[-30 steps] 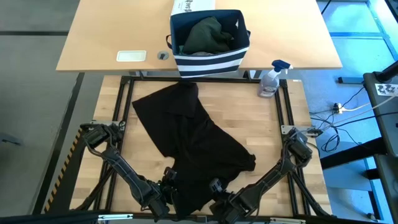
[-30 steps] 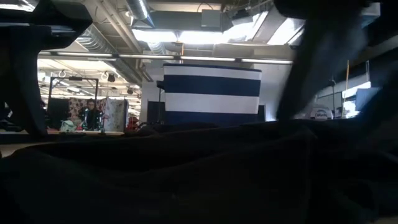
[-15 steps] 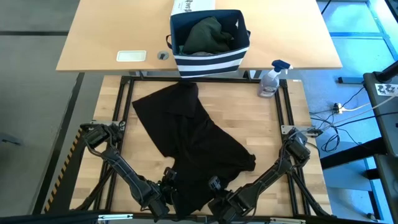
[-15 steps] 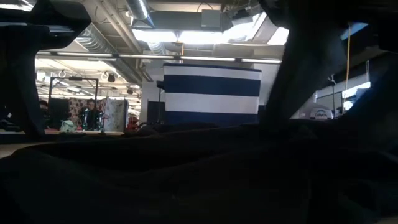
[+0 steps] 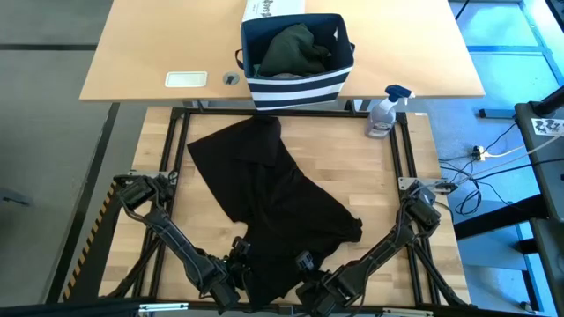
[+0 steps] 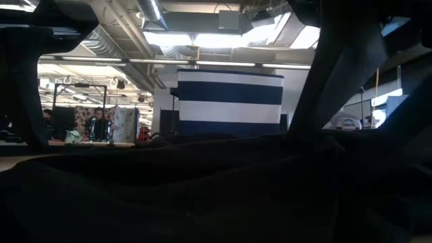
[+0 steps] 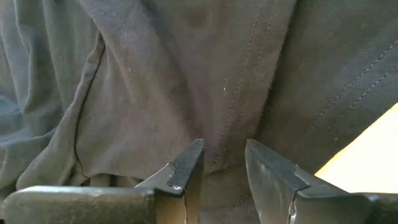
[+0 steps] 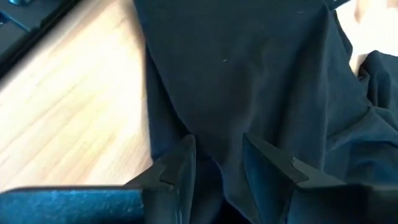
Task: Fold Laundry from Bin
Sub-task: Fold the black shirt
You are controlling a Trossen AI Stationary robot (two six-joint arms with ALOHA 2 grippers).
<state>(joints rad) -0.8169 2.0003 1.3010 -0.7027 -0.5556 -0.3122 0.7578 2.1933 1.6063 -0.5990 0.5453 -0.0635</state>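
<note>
- Black garment (image 5: 273, 202) lies spread w/ creases across the wooden counter (image 5: 352, 167), running from just in front of the bin (image 5: 298, 55) down to the counter's near edge.
- Bin sits on the lighter counter (image 5: 159, 44) beyond; dark green laundry (image 5: 291, 48) bunched inside it.
- Left claw (image 7: 221, 171) at the near edge, on the garment's near-left part; fingers (image 7: 186, 168) partly apart w/ a fold of black cloth between them, along a stitched seam. Can't tell if it's actually pinched.
- Right claw (image 8: 214, 165) also at the near edge, just right of the left one; fingers (image 8: 180, 162) partly apart, black cloth between them near the garment's edge, bare wood beside. Grip can't be told either.
- Spray bottle (image 5: 383, 113) stands at the wooden counter's far right corner, clear of the garment.
- Low view: mostly dark cloth up close, striped bin behind.
</note>
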